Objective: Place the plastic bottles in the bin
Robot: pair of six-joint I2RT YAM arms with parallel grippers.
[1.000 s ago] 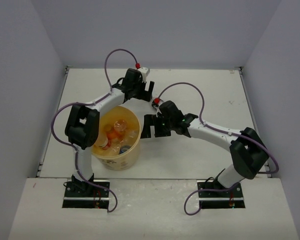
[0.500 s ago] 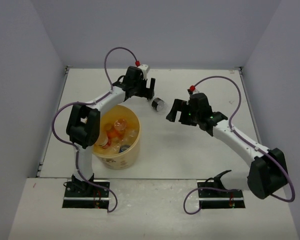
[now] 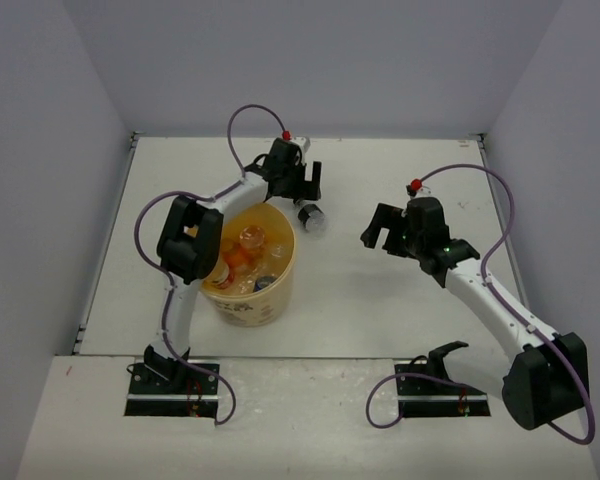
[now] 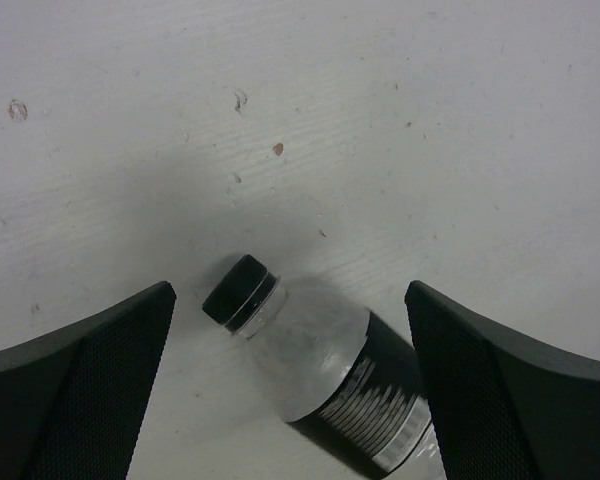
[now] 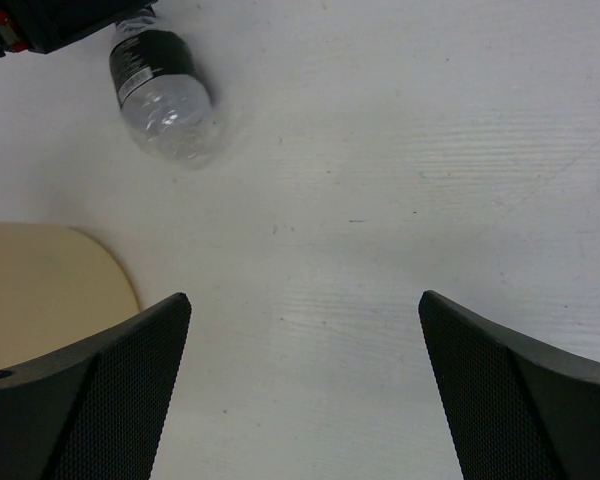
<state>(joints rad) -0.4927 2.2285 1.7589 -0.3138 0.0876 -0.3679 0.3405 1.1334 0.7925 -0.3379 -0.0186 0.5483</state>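
A clear plastic bottle (image 3: 311, 216) with a dark cap and a dark striped label lies on its side on the table, just right of the yellow bin (image 3: 280, 290). My left gripper (image 3: 307, 190) is open above it. In the left wrist view the bottle (image 4: 315, 350) lies between the spread fingers (image 4: 90, 370), untouched. Several bottles (image 3: 245, 255), some orange, lie in the bin. My right gripper (image 3: 380, 228) is open and empty, well right of the bottle. The right wrist view shows the bottle (image 5: 160, 90) at top left and the bin's rim (image 5: 50, 290) at left.
Grey walls close in the white table (image 3: 400, 300) on the left, back and right. The left arm's elbow (image 3: 188, 240) hangs over the bin's left edge. Part of the left gripper (image 5: 50, 20) shows at the right wrist view's top left.
My right gripper has drawn back to the right, away from the bin, uncovering the bottle on the table. My left gripper has moved right, over the bottle. The bin has shifted slightly right.
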